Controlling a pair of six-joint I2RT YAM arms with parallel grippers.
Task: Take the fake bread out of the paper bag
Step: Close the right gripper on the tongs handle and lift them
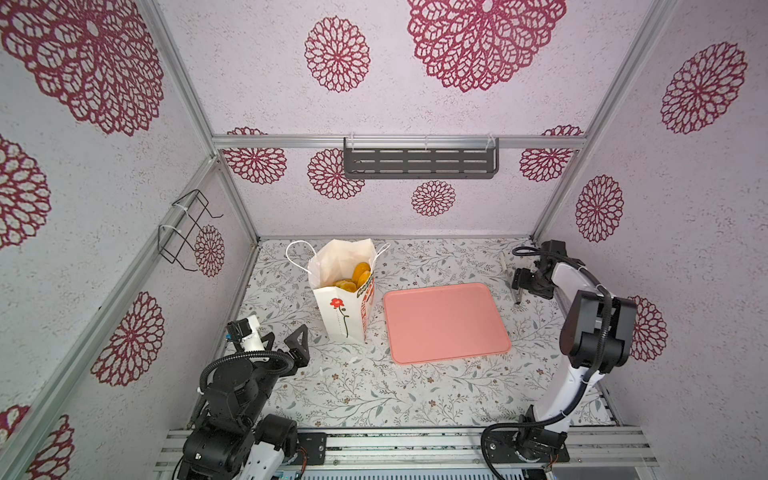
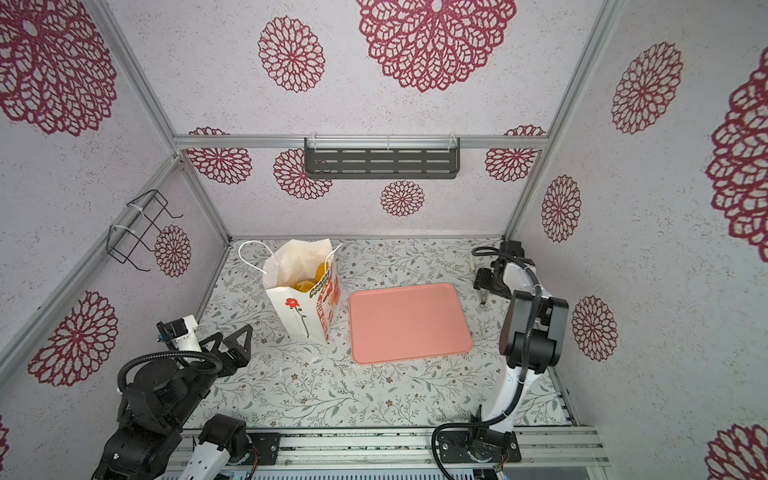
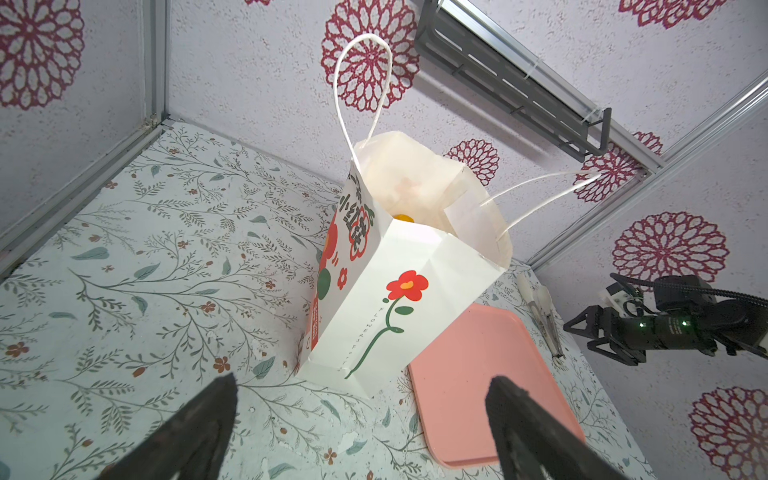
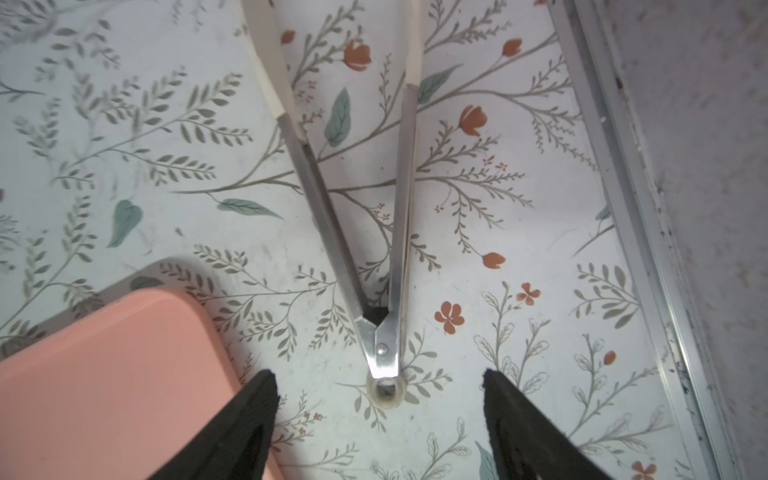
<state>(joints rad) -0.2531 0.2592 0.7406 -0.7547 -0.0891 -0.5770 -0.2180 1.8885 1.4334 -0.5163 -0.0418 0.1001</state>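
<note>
Floral-papered table (image 1: 374,386) inside rosette-patterned walls (image 1: 270,104); left gripper (image 3: 360,378) and right gripper (image 4: 377,372) both spread wide, empty.

paper bag (image 1: 338,316) mouth open, handles (image 3: 365,36) splayed aside

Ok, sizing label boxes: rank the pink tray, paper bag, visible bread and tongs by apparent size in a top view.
1. pink tray
2. paper bag
3. fake bread showing at its mouth, and tongs: not ranked. The tongs are longer but thin and partly hidden.
</note>
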